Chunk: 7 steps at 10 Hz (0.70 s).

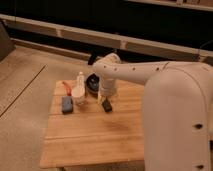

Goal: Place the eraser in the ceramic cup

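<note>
The robot's white gripper [104, 98] is held low over a pale wooden table [90, 142], just above a small black oblong eraser [106, 105] lying flat on the boards. How far the gripper is open, or whether anything is grasped, cannot be told. A small white ceramic cup [79, 95] stands near, between the gripper and a blue-grey rectangular block [67, 104]. The eraser could be nudged aside by an off-centre descent, and the narrow cup could be toppled by a low carry.

No lettering, label or number can be read on the bench [95, 142] or the robot arm [137, 72], whose claw [105, 98] hangs low over the bench's far half.
</note>
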Available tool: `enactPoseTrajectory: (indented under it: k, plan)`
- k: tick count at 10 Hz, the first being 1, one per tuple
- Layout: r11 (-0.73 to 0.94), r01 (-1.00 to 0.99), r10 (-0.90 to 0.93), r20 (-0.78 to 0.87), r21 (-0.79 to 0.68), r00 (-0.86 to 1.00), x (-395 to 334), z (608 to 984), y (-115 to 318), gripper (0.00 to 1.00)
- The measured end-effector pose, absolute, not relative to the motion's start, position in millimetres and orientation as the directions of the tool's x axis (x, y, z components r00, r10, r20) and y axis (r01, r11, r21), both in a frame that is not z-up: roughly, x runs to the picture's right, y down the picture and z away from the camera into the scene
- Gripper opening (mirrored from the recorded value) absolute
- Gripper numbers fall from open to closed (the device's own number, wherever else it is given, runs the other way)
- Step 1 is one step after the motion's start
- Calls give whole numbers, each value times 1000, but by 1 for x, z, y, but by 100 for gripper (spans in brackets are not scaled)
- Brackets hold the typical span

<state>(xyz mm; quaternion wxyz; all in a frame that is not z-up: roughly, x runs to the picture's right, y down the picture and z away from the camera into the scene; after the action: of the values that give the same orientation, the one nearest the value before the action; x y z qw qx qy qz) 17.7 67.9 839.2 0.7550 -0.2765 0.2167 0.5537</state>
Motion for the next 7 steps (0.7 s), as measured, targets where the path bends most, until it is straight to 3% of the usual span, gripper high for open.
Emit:
enactPoseTrajectory:
  k: [7]
  plan:
    - [143,-959,698,-663,-243,272,16,917,75,65]
